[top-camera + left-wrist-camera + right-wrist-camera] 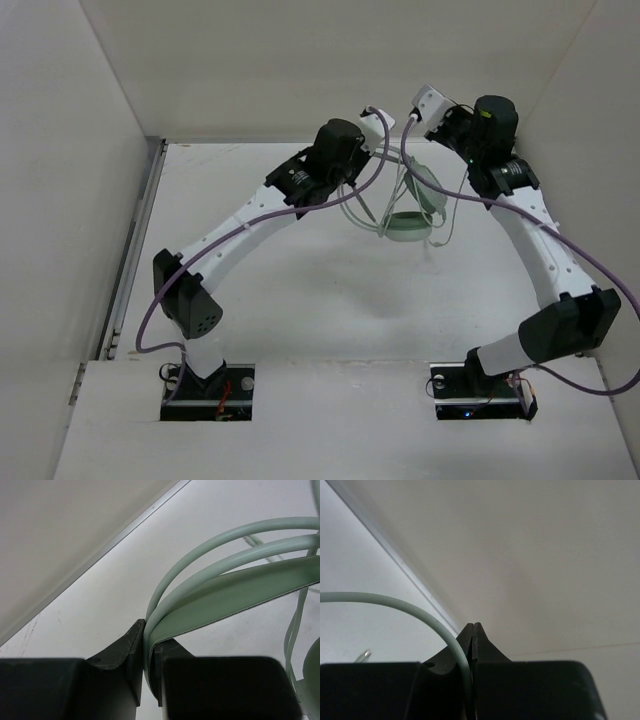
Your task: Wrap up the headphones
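L tool [147, 642] clamps the pale mint-green padded over-ear headphones [408, 226] by the headband [235, 592], hanging between your tools; R tool [472, 631] holds nothing, their thin pale cable [395, 604] just runs past it. Pull too hard & headband may slip

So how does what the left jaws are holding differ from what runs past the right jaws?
The left jaws clamp the headband of the headphones, a wide flat strap with two thin rails above it; the right jaws hold nothing, and one thin round cable runs past them. The left jaws stand slightly apart around the band; the right jaws are nearly closed, tips touching. Both pieces are pale mint green and curve away from black jaws.
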Motion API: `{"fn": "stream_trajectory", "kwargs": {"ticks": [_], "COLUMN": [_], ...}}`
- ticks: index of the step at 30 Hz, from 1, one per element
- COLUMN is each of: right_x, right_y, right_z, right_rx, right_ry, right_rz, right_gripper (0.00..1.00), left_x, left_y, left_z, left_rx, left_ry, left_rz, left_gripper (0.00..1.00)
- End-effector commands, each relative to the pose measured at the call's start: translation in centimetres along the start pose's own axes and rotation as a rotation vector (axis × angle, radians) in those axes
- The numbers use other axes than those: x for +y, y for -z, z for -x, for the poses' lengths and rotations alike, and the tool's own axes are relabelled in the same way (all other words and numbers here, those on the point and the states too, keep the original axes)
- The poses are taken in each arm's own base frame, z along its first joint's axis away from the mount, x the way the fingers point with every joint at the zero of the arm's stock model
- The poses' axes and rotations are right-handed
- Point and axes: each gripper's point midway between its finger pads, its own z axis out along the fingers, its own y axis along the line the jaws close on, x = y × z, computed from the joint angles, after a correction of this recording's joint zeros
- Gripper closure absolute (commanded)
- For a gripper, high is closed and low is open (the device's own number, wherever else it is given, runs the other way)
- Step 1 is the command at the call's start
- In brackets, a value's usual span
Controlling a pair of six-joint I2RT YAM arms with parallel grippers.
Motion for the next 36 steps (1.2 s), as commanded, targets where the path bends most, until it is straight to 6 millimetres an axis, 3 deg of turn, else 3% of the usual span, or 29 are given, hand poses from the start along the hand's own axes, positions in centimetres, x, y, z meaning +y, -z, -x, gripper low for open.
{"fn": "stream_trajectory", "kwargs": {"ticks": [1,5,11,15,21,28,36], "right_x": [-2.1,-1.5,0.5,2.4,7.1,14.8,18.6], "right_y": [-0.9,-1.2,-0.8,-0.1,2.2,5.0,6.4], "right_z": [-2.3,-4.5,-4.2,-2.2,2.8,8.7,10.4], "right_rx": [0.023,0.038,-0.030,-0.129,-0.297,-0.416,-0.411], "right_ry": [-0.070,-0.207,-0.499,-0.703,-1.040,-1.320,-1.486], "right_rz": [-0.090,-0.058,0.073,0.224,0.584,0.898,1.009], "right_gripper": [0.95,0.93,0.89,0.88,0.87,0.76,0.64], "left_x": [1.8,2.2,2.6,2.5,1.8,2.6,5.3], "left_y": [6.8,8.7,10.6,11.9,14.1,16.0,16.0], "left_z": [9.4,11.8,14.5,16.2,19.4,22.7,23.8], "left_rx": [-0.276,-0.330,-0.396,-0.439,-0.511,-0.600,-0.653], "left_ry": [0.142,0.180,0.224,0.260,0.315,0.364,0.421], "left_rz": [-0.022,-0.043,-0.077,-0.113,-0.182,-0.195,-0.100], "left_gripper": [0.98,0.98,0.98,0.97,0.97,0.97,0.97]}}
